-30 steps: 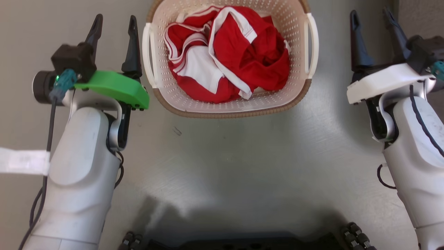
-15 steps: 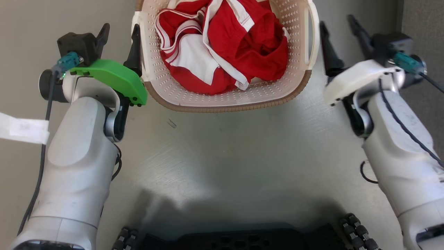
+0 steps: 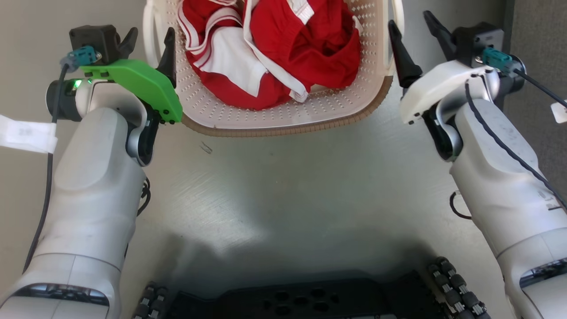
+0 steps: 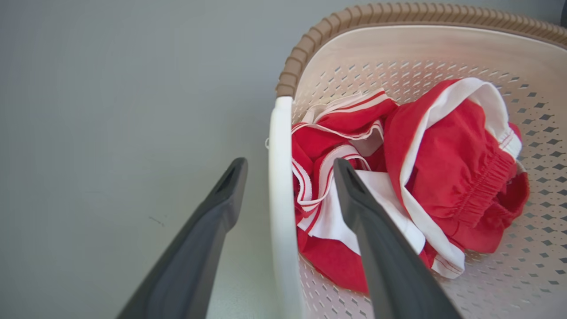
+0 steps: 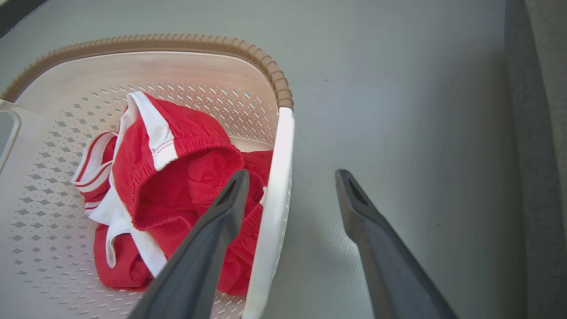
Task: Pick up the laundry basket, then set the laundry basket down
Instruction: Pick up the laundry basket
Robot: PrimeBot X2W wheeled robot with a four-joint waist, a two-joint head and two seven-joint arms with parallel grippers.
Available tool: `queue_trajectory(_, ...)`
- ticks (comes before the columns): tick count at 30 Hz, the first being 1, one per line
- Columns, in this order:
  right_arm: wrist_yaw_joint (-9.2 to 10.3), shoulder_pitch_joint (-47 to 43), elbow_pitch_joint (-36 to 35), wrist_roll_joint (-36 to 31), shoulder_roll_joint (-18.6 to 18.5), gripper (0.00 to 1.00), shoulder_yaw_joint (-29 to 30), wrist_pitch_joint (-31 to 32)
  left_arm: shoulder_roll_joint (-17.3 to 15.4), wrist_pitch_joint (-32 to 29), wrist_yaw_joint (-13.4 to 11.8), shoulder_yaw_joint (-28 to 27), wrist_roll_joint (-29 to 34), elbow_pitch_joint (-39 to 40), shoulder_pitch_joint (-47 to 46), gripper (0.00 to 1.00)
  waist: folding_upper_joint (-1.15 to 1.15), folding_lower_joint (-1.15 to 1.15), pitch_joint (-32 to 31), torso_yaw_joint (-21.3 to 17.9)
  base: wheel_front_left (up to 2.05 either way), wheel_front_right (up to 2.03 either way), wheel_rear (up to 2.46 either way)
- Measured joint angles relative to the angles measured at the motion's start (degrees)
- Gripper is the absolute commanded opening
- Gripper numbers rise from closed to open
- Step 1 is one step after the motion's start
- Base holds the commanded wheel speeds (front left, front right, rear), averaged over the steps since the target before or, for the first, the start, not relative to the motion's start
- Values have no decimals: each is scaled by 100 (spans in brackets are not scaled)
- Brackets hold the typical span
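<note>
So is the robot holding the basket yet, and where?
Nothing is held. The left gripper and right gripper are open, each with a white side handle of the basket between its fingers, unsqueezed.

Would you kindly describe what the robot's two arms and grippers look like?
Both arms are smooth pale-grey shells. The left arm carries a bright green wrist cover, the right arm a white cover. The left gripper and right gripper each have two long, dark, tapering fingers. A teal connector with a black cable sits at each wrist.
</note>
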State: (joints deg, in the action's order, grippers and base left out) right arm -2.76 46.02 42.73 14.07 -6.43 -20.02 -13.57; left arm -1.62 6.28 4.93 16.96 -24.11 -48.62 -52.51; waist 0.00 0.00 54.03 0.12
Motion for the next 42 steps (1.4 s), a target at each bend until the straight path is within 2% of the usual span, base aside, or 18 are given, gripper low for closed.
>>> queue_trajectory(16, -127, 536, 608, 5, 136, 100, -87, -10, 13, -69, 114, -8, -100, -820, -513, 100, 0, 0, 393, -145, 0, 0, 0)
queue_trajectory(17, -129, 551, 651, 13, 141, 34, -85, -12, 13, -69, 114, -31, -118, -862, -516, 44, 0, 0, 397, -144, 0, 0, 0)
queue_trajectory(18, -143, 569, 702, 16, 144, 0, -83, -30, 13, -77, 114, -43, -155, -916, -522, 7, 0, 0, 400, -144, 0, 0, 0)
queue_trajectory(19, -145, 593, 754, 32, 158, 0, -73, -34, 13, -77, 119, -42, -188, -975, -532, 0, 0, 0, 402, -143, 0, 0, 0)
queue_trajectory(22, -220, 675, 835, 67, 309, 0, -69, -37, 151, -76, 166, -23, -211, -1048, -598, 0, 0, 0, 396, -139, 0, 0, 0)
queue_trajectory(31, -232, 721, 1269, 112, 354, 0, -64, -52, 219, 91, 169, -33, -243, -1423, -638, 0, 0, 0, 188, -132, 0, 0, 0)
queue_trajectory(42, -374, 689, 1806, 146, 478, 0, -127, -53, 274, 141, 212, -87, -346, -1984, -592, 0, 0, 0, -383, -164, 0, 0, 0)
